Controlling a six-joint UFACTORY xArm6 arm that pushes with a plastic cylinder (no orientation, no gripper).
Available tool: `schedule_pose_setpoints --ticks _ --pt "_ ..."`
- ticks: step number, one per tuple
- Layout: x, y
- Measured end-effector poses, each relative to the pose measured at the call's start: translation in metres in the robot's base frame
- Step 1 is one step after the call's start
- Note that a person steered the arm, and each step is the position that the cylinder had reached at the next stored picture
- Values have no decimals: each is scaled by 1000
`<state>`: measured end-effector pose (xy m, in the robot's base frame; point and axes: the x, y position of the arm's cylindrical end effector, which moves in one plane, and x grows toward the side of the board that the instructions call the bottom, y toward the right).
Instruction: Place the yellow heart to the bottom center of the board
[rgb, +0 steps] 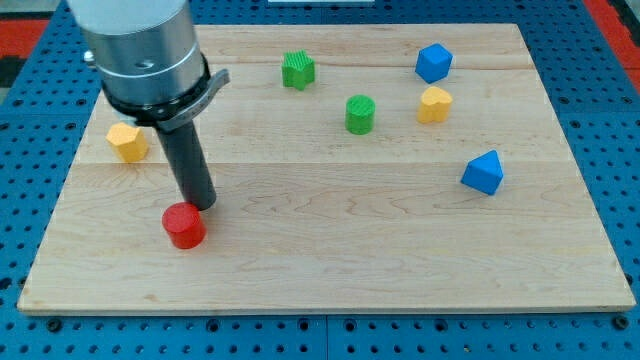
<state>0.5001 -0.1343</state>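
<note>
Nearest the view's bottom, on the wooden board (330, 270), a red cylinder (185, 225), low at the view's left. Just above it and touching or nearly touching its upper right edge, my tip (202, 204), the lower end of a straight dark rod hanging from a grey metal housing (140, 45) that fills the view's upper left corner. No jaws on this rod, so nothing to report as wide, narrow or holding. Farther up, toward the view's right edge, a blue block (483, 172) with a pointed top, well apart from everything else. At the view's left edge, level with the middle of the rod, a yellow block (127, 141), shape hard to make out, partly beside the housing. Farther still, right of centre, a green cylinder (360, 114), and near it to the view's right the yellow heart (434, 104), in the board's upper right part, well apart from my tip and far from the bottom centre. Farthest back, a green star-like block (297, 69) near the top centre, and a blue block (434, 62) just above the yellow heart.
</note>
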Motion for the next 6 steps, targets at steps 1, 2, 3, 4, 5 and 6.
schedule_pose_setpoints --ticks 1,2,3,4,5,6 --pt "9 40" --pt "31 7" --pt "28 -35" --pt "22 -17" --pt "-1 80" --pt "-49 172"
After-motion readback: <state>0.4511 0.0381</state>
